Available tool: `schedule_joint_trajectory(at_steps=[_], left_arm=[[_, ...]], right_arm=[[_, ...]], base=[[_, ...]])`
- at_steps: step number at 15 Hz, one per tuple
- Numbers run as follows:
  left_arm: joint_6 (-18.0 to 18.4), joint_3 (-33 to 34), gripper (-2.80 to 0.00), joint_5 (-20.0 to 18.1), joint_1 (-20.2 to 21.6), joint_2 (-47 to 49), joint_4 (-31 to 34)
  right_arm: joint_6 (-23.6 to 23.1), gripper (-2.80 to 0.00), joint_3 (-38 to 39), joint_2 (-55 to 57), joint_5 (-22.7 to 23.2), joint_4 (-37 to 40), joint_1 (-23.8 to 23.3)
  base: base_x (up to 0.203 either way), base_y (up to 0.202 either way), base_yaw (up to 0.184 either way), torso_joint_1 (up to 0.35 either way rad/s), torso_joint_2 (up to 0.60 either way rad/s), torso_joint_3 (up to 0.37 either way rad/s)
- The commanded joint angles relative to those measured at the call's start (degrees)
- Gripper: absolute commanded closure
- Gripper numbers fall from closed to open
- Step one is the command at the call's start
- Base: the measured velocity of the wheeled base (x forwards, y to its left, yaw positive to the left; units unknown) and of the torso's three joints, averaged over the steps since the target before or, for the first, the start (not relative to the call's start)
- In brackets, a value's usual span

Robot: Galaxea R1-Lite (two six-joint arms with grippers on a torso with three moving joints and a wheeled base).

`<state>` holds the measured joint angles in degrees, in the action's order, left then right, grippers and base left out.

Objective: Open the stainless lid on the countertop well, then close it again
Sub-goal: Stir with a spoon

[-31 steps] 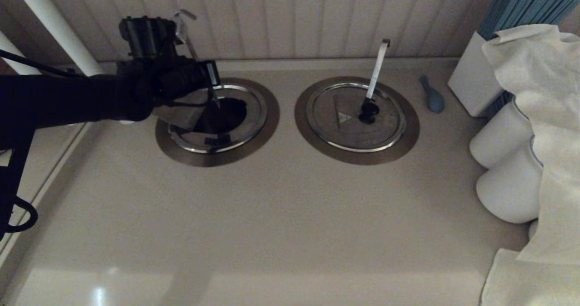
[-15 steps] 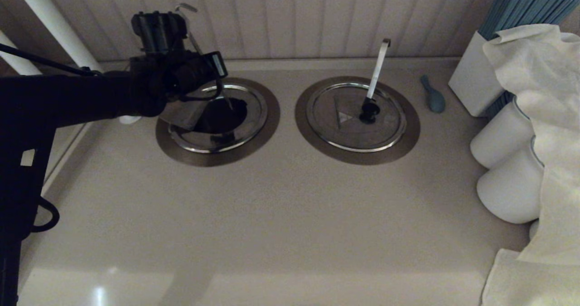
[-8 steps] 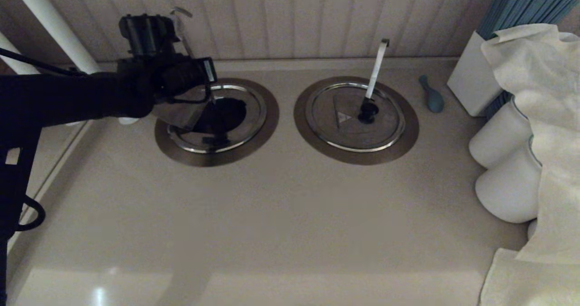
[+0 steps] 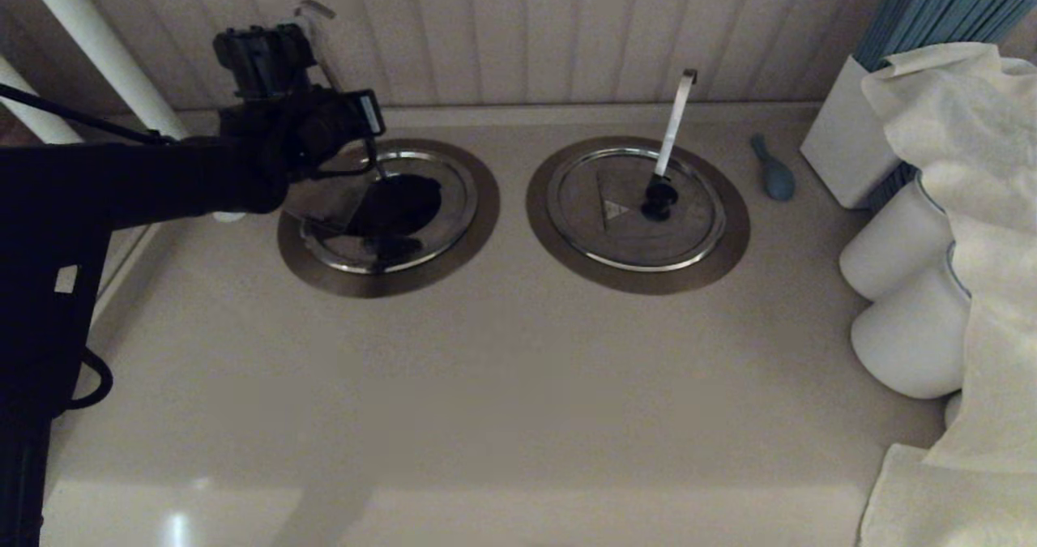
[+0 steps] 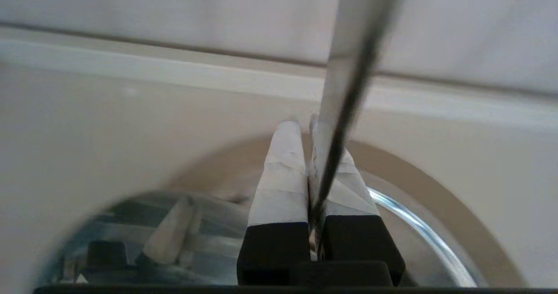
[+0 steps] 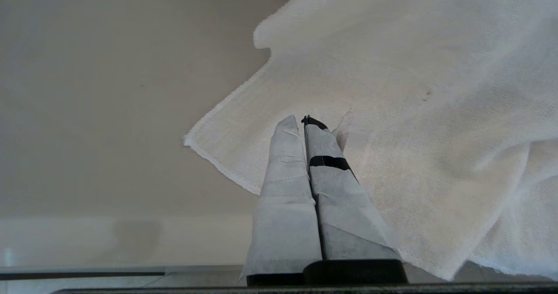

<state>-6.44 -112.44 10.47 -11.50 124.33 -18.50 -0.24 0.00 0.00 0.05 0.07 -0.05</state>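
With the flap (image 4: 320, 198) tilted up off the lid (image 4: 441, 207) and a dark opening showing beside it, the opening half looks done or nearly done. The well (image 4: 478, 235) sits at the back left of the worktop (image 4: 486, 385), and the lid sits in its bronze collar.

The left pincer (image 5: 305, 126) hangs over the back-left part of that well. Its fingers are together, and the thin rod (image 5: 348, 89) runs down between them, so it looks clamped on the rod. In the head view the rod's curled hook pokes up past the arm, near the wall. The black knob shows low in the left wrist view, on the steel surface. I cannot tell exactly how far the flap is raised, because the arm covers part of it.

Left to do, by my read: bring the flap back down flat so the hole is covered, then let go and pull away. Closing is not yet done.

The twin lid (image 4: 640, 239) on the right is flat and shut and is not part of this.

The right pincer (image 6: 301, 120) is parked over the white cloth (image 6: 414, 111), fingers together and holding nothing. It is out of the head view.
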Motion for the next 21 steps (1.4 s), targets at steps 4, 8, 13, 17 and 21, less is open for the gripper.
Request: schedule_joint_trajectory(at_steps=[4, 8, 13, 17, 21], left_arm=[[-0.3, -0.2, 0.0, 0.3, -2.3, 1.6, -0.7], [-2.6, 0.6, 0.0, 0.8, -4.4, 1.0, -0.5], [-7.8, 3.0, 0.0, -4.8, -4.9, -5.1, 9.1], [-5.6, 3.5, 0.0, -5.4, -2.0, -6.1, 12.6], [-3.1, 3.3, 0.0, -5.2, -0.5, -5.9, 13.2]], right_arm=[[0.0, 0.0, 0.0, 0.0, 0.0, 0.0, 0.0], [0.0, 0.0, 0.0, 0.0, 0.0, 0.0, 0.0], [0.0, 0.0, 0.0, 0.0, 0.0, -0.1, 0.0], [0.0, 0.0, 0.0, 0.0, 0.0, 0.0, 0.0], [0.0, 0.0, 0.0, 0.0, 0.0, -0.1, 0.0]], base=[[0.0, 0.0, 0.0, 0.0, 0.0, 0.0], [0.0, 0.0, 0.0, 0.0, 0.0, 0.0], [0.0, 0.0, 0.0, 0.0, 0.0, 0.0], [0.0, 0.0, 0.0, 0.0, 0.0, 0.0], [0.0, 0.0, 0.0, 0.0, 0.0, 0.0]])
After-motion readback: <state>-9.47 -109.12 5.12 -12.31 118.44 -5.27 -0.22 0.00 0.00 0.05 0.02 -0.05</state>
